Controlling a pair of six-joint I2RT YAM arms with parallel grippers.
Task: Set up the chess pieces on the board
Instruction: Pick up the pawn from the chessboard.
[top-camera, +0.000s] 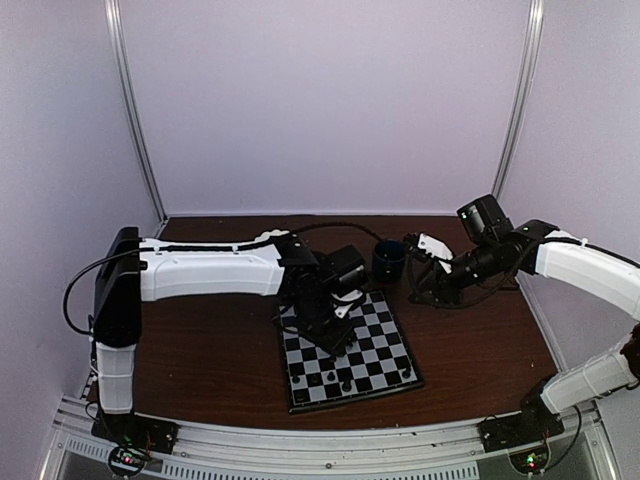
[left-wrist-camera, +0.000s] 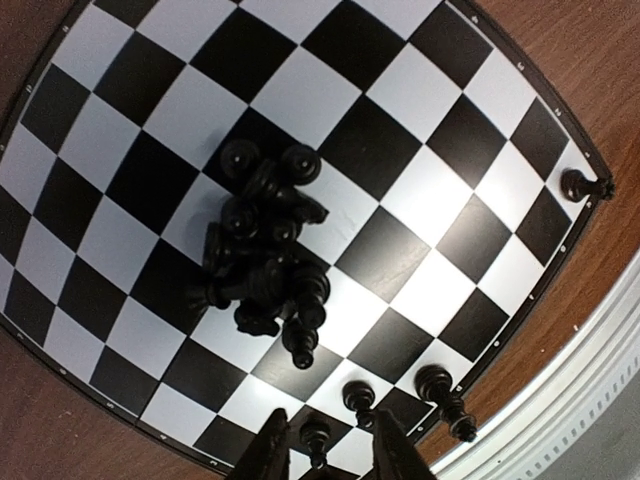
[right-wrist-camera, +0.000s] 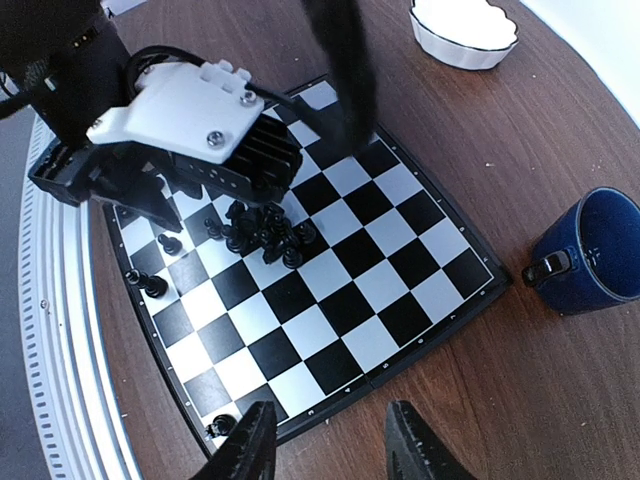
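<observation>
1. Over the chessboard, which lies at the middle of the tabletop, the left end effector hovers well above the board's left part.
2. Its jaws stand open and empty, well above a small pawn. The pawn looks upright on its square, so I judge it is already placed rather than carried.
3. Most of the black chess pieces lie tumbled in a heap at the board's centre, probably as a stock to draw from one at a time.
4. A few already stand along the row nearest the arm bases, at 5 o'clock from the heap in the left wrist view. A lone piece marks the corner at 3 o'clock.
5. The right end effector is moderately wide and empty. It hovers off the board at about 2 o'clock in the top view, beside the dark blue mug. It is likely parked there to keep out of the working arm's way.
</observation>
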